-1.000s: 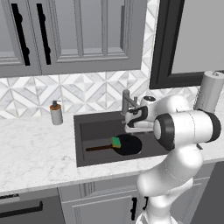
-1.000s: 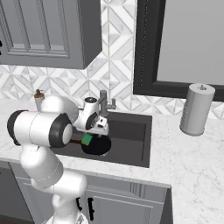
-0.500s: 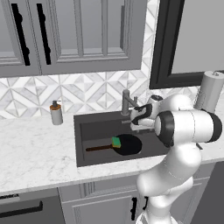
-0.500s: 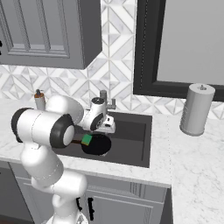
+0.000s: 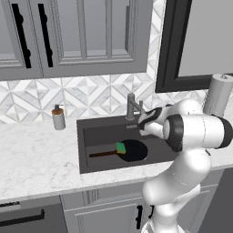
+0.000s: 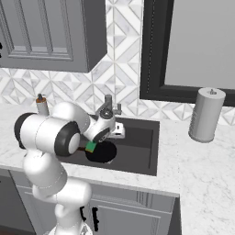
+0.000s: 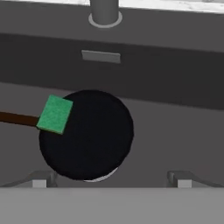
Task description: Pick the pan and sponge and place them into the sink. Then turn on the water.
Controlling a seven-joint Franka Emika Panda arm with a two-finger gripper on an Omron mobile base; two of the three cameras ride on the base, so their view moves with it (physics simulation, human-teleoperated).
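Observation:
The black pan [image 5: 133,150] lies flat on the floor of the dark sink [image 5: 82,145], its reddish-brown handle [image 5: 102,154] pointing left. The green sponge [image 5: 120,148] rests on the pan's left rim, where the handle starts. My gripper [image 5: 140,126] hovers open above the basin, just in front of the grey faucet [image 5: 131,107], with nothing between its fingers. In the hand view the pan [image 7: 87,135] and the sponge [image 7: 54,113] lie below my gripper [image 7: 111,181], and the faucet base [image 7: 104,13] is at the top. No stream of water is visible at the spout.
A soap bottle [image 5: 58,117] stands on the marble counter left of the sink. A paper towel roll [image 5: 218,93] stands to the right. Grey wall cabinets hang above, and a dark window frame sits to the right of the faucet.
My hand has drifted slightly lower and sideways over the sink, still near the faucet. Its jaws stay open. The pan and the sponge have not moved.

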